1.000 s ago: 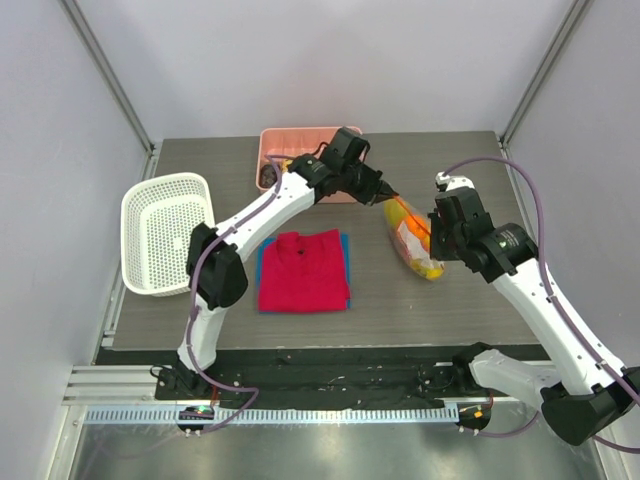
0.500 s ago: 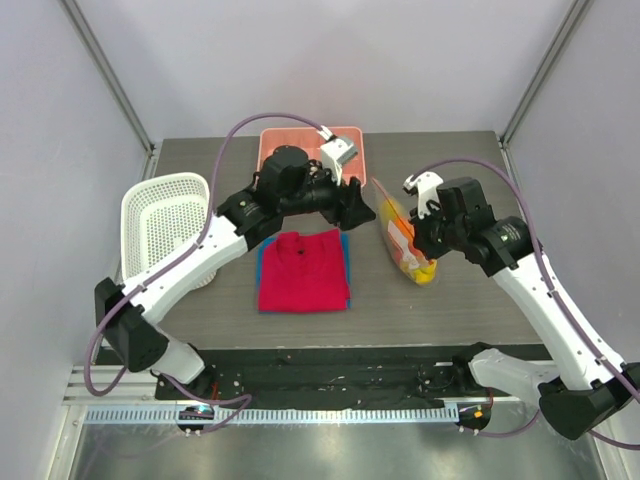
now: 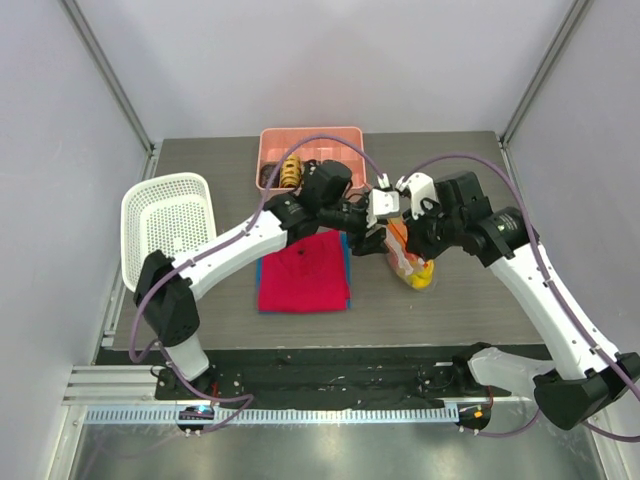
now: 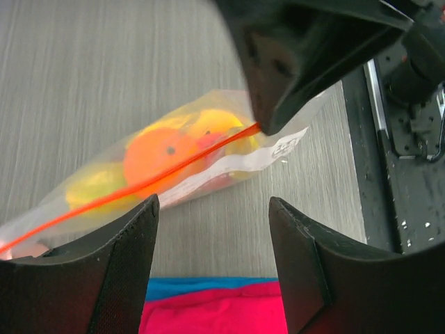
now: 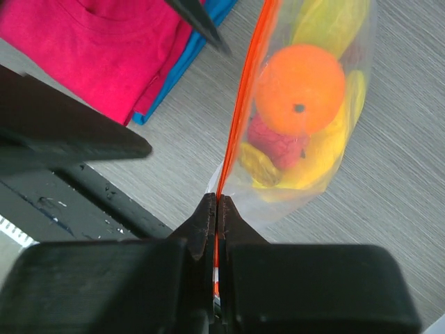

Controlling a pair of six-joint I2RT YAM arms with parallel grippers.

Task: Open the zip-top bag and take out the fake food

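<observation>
Having released the bag (image 4: 208, 160), the left gripper (image 4: 212, 216) is hanging open, bag just ahead; the right gripper (image 5: 215, 205) is pinching its orange strip (image 5: 243, 104); label (image 4: 274, 154) print is proving unreadable

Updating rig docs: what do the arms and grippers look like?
The left arm and right arm have white links, black joints and purple cables looped alongside. The left gripper and right gripper have black, blocky fingers tapering to the tips.

fake food (image 3: 420, 272) – in zip-top bag (image 3: 408, 258) | shirt (image 3: 300, 272) left of bag | tray (image 3: 310, 132) behind shirt | basket (image 3: 165, 235) far left
</observation>
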